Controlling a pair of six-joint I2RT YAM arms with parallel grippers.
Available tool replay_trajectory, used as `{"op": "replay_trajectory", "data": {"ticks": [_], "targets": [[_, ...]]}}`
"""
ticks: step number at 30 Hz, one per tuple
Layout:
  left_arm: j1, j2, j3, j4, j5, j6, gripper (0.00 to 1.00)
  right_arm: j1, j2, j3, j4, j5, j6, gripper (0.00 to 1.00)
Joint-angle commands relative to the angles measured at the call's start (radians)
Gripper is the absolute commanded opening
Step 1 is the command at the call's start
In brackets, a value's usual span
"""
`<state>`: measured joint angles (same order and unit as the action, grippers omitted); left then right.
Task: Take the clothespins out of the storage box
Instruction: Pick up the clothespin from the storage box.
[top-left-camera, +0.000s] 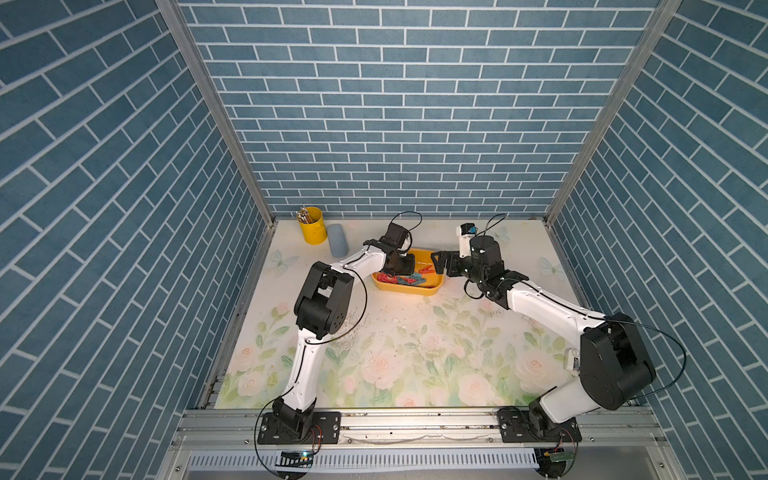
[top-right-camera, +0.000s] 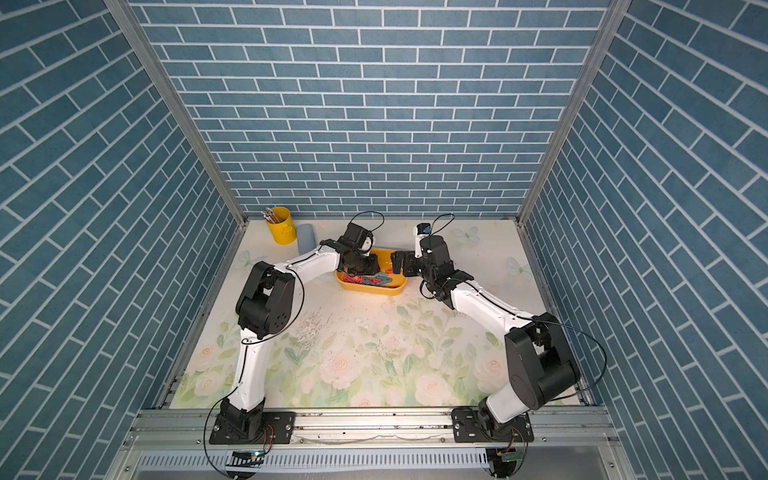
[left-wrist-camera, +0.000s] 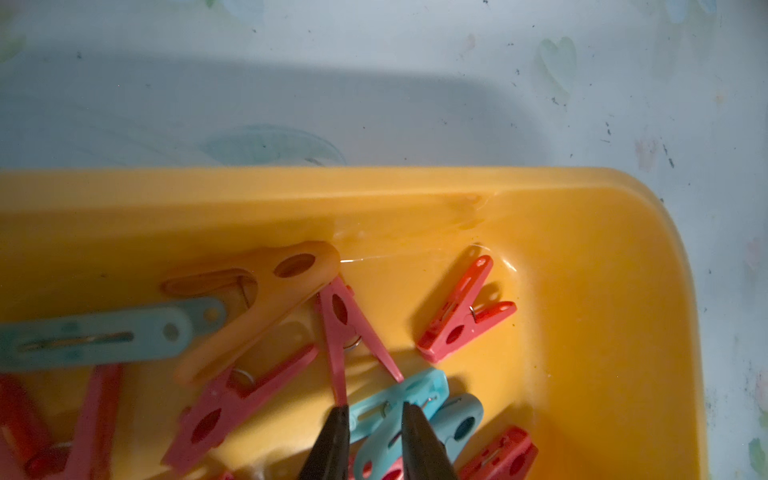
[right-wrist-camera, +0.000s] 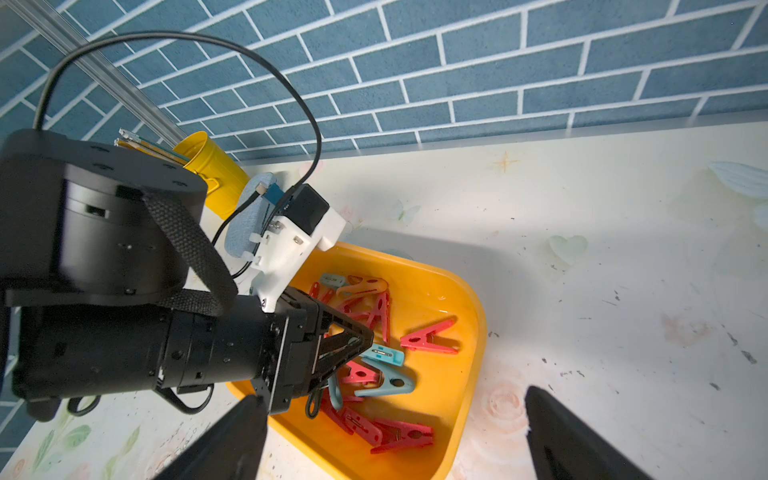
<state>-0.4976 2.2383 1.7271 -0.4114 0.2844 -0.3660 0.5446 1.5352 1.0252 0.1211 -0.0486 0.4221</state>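
One storage box (left-wrist-camera: 602, 266); inside, one orange clothespin (left-wrist-camera: 257, 299), at least three teal clothespins (left-wrist-camera: 95, 336), about seven red clothespins (left-wrist-camera: 465, 307), some hidden. One pencil cup (top-left-camera: 312, 228), one grey-blue case (top-left-camera: 338, 241), two robot arms (top-left-camera: 305, 361).

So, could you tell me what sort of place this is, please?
Probably a staged robot test cell: brick-print panels on an aluminium frame, left arm and right arm bolted to a front rail, floral tabletop.

I can read no text anywhere; the faint mark on the yellow cup (top-left-camera: 312, 227), eleven o'clock, is too small.
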Motion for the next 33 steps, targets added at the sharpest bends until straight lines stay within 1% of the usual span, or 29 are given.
{"op": "replay_trajectory", "data": {"ticks": [1,7,14,17,23,24,25,33], "targets": [[0.0,-0.005,-0.016,-0.015,0.015,0.016,0.19,0.004,0.006,-0.005,0.022,0.001,0.004,0.99],[-0.001,-0.024,-0.024,-0.013,0.032,0.009,0.0,0.005,0.002,-0.005,0.02,0.003,0.004,1.0],[0.0,-0.116,-0.064,0.004,0.009,-0.008,0.0,0.003,-0.009,-0.007,0.023,-0.005,0.004,0.99],[0.0,-0.185,-0.111,0.026,-0.028,-0.025,0.0,0.007,-0.012,-0.006,0.028,-0.016,0.004,0.99],[-0.001,-0.378,-0.273,0.093,-0.123,-0.069,0.0,0.027,-0.012,0.005,0.043,-0.02,-0.001,0.99],[-0.001,-0.416,-0.311,0.107,-0.141,-0.079,0.0,0.031,-0.011,0.007,0.044,-0.02,-0.002,0.99],[0.0,-0.454,-0.35,0.119,-0.162,-0.089,0.0,0.038,-0.009,0.009,0.046,-0.048,-0.003,0.99],[-0.021,-0.783,-0.692,0.229,-0.327,-0.194,0.0,0.085,-0.003,0.025,0.044,-0.078,-0.021,0.99]]}}
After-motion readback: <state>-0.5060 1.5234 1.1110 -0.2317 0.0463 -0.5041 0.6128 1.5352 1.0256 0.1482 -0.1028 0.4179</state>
